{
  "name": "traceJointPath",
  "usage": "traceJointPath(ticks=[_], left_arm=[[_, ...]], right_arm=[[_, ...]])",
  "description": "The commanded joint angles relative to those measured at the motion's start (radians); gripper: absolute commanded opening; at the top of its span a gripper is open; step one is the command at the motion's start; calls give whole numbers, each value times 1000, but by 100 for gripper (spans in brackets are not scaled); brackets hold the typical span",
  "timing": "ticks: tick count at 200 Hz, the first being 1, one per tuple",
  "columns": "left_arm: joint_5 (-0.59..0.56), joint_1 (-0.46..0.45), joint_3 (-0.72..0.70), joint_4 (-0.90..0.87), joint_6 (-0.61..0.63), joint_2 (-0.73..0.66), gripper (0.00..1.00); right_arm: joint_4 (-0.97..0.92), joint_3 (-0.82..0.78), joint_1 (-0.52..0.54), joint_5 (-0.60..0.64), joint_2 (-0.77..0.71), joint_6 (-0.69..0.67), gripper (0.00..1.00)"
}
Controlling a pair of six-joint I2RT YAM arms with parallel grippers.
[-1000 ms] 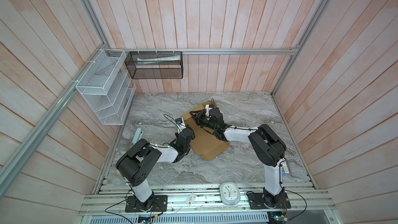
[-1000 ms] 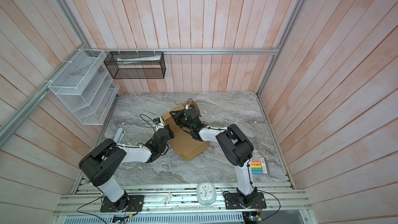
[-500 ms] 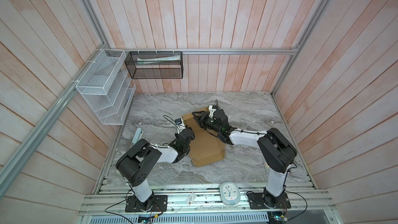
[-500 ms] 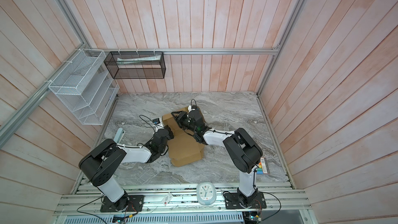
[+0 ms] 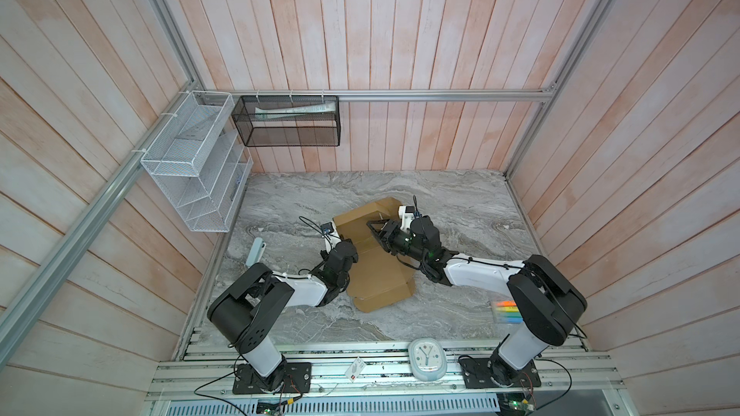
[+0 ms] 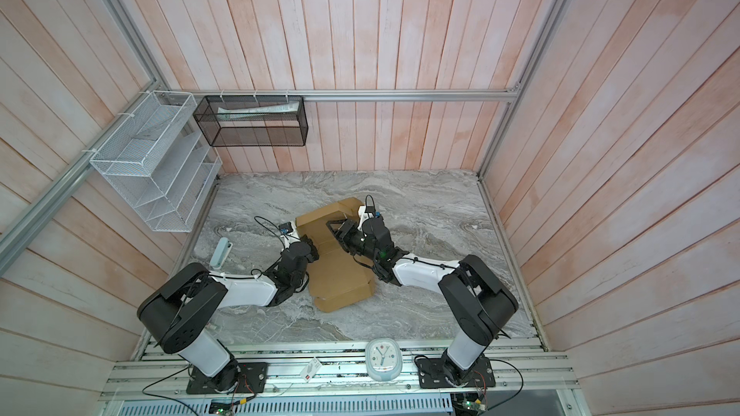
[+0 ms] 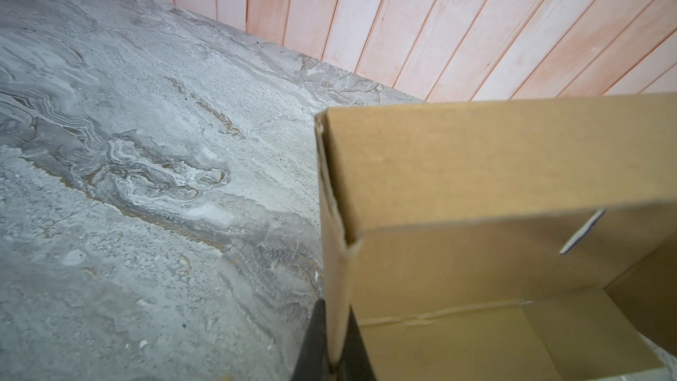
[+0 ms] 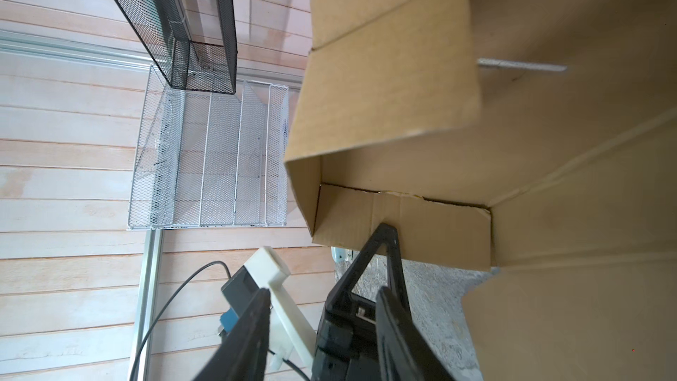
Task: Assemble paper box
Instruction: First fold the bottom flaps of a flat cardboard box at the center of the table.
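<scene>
1. On the middle of the marble table (image 5: 460, 210), between the two arms, the paper box (image 5: 376, 270) lies half folded. Its long axis runs from the front edge toward the back wall.
2. The left gripper (image 7: 335, 357) pinches the box's upright left side wall, its jaws pressed onto the cardboard edge.
3. The right gripper (image 5: 376, 227) hangs over the far half with its jaws spread, holding nothing. Neither fingertip (image 8: 386, 230) touches a flap (image 8: 421, 221), but this arm is likely nearer the next fold.

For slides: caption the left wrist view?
Left gripper, jaws shut on an upright wall of the paper box; marble table beside.
</scene>
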Motion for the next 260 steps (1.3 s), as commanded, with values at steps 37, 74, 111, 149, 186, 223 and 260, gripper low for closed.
traceJointPath(ticks=[37, 74, 111, 149, 186, 223, 260], left_arm=[[-3, 0, -39, -14, 94, -74, 0], [32, 0, -79, 19, 194, -125, 0], [45, 0, -110, 11, 263, -183, 0], [21, 0, -130, 1, 312, -211, 0], [-3, 0, -139, -8, 344, -226, 0], [-18, 0, -156, 4, 350, -217, 0], [-25, 0, -161, 16, 344, -198, 0]], right_arm=[[-305, 26, 6, 96, -195, -356, 45], [-464, 121, 6, 155, -237, -524, 43], [-530, 219, 5, 149, -204, -627, 42], [-594, 348, 5, 102, -112, -695, 38], [-629, 471, 7, 23, 2, -715, 33], [-645, 528, 14, 8, 83, -706, 30], [-666, 571, 31, -7, 154, -701, 28]])
